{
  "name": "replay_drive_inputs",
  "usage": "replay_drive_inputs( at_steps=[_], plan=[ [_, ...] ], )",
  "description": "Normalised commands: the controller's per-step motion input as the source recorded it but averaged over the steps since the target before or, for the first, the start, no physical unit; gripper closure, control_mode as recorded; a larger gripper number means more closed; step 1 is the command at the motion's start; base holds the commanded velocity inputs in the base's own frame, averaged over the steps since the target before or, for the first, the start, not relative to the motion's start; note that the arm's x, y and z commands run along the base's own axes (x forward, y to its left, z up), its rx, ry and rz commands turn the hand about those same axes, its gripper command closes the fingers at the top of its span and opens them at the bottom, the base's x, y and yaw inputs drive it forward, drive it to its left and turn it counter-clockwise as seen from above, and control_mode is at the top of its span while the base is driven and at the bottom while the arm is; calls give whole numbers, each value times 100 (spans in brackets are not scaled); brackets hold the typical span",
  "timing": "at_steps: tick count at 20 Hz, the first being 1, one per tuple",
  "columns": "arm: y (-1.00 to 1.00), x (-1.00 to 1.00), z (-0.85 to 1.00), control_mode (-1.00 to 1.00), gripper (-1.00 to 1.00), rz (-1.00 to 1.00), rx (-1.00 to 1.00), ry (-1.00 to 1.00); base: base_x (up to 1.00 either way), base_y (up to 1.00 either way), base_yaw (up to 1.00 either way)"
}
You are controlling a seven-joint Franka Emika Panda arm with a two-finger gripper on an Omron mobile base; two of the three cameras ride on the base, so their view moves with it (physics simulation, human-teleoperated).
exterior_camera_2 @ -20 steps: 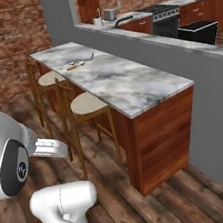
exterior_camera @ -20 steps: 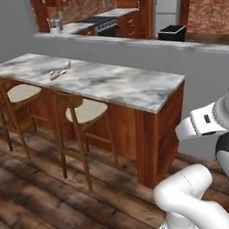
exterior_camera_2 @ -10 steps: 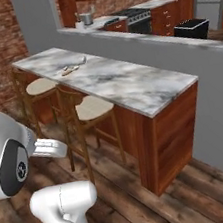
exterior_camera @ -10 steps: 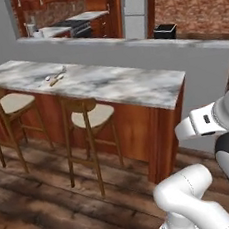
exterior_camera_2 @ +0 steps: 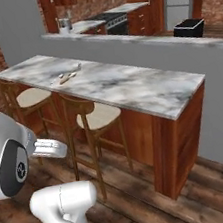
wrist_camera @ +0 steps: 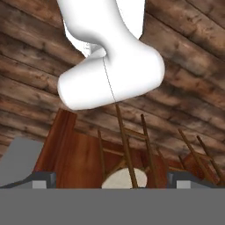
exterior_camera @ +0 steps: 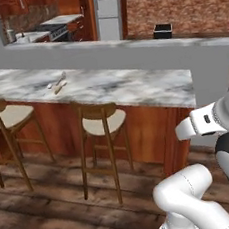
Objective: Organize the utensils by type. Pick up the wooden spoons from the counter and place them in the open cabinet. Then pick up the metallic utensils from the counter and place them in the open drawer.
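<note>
The wooden spoons are lying close together on the counter, toward its left end, and they are looking tan and small from the left base view. In the right base view the same wooden spoons are lying beside thin silver metallic utensils, which are too small to tell apart well. All of them are sitting far away from the fingers, well above and beyond where the hand is pointing. The gripper is looking down and under the counter, and its two fingers are standing spread wide apart, pinching nothing. Between the fingers in the hand view a stool with a pale round seat is showing, with its thin wooden legs reaching up past them. Two such stools are standing in front of the counter in the left base view, one near the middle and one to the left. A wooden plank floor is lying under everything
</note>
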Motion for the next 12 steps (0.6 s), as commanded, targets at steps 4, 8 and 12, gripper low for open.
replay_drive_inputs(
  at_steps=[4,8,12],
  plan=[
    [0,0,0,100,-100,0,0,0,27,98,-29],
    [0,0,0,100,-100,0,0,0,23,96,-29],
    [0,0,0,100,-100,0,0,0,23,89,-28]
  ],
)
